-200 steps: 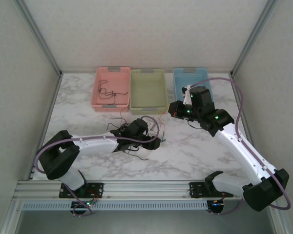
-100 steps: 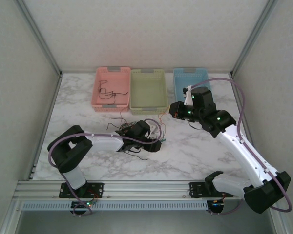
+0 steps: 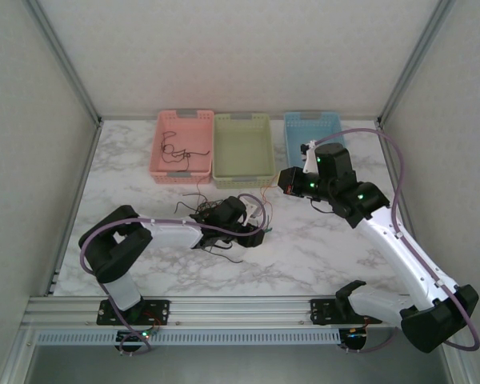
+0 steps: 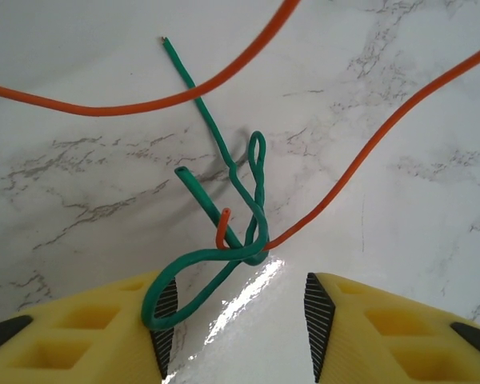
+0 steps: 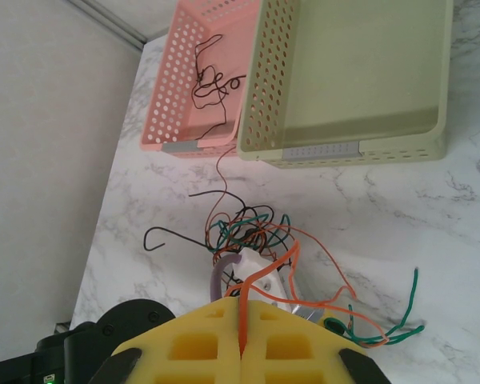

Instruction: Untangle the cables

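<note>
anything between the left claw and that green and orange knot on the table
Nothing visible does. The open left claw faces the knot of green cable and orange cable directly over bare table, and the green loop reaches one finger pad.

Top cam sits high behind the arms (image 3: 170, 234), looking down over the whole table (image 3: 320, 250). Left wrist is right down on it (super close); right wrist looks from higher toward the baskets (image 5: 336, 152), both catching the cables (image 5: 244, 228).

Cables (image 5: 244, 228) — green, orange, black; table (image 3: 320, 248) white marble, grey-veined; pink basket (image 3: 180, 178), green basket (image 3: 242, 152), blue basket (image 3: 302, 128).
</note>
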Action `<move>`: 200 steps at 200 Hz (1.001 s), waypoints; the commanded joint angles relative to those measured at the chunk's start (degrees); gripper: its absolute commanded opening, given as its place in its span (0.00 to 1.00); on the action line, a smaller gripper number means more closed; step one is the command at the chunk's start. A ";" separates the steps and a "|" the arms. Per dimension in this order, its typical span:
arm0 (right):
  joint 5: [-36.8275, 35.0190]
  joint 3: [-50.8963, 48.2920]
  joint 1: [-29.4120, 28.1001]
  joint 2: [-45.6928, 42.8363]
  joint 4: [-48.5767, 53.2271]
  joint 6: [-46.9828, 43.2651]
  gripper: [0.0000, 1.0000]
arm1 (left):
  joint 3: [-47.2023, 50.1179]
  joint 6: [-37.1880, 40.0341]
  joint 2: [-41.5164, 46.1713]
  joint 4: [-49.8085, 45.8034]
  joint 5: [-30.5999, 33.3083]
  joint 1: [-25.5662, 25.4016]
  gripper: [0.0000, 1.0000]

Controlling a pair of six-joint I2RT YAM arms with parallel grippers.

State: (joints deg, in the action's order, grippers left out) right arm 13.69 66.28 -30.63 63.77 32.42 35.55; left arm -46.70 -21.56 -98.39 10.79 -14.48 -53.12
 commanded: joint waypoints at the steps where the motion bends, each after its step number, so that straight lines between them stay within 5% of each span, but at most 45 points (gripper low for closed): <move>1: 0.37 -0.28 -0.23 -1.11 0.62 -1.04 0.00 | 1.41 0.61 0.29 1.46 0.63 0.22 0.43; 116: 0.64 -1.54 -0.23 -1.26 0.09 -0.80 0.00 | 3.67 -1.28 1.17 4.17 1.67 0.41 0.00; 200: -1.69 -0.74 2.17 -1.99 2.03 -3.97 0.00 | 10.21 -1.85 14.75 -5.71 6.22 0.45 0.00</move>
State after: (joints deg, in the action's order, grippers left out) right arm 12.40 65.23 -29.32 63.09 33.95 33.26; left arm -38.06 -22.72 -88.18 8.95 -10.26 -53.12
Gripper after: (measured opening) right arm 0.047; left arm 0.050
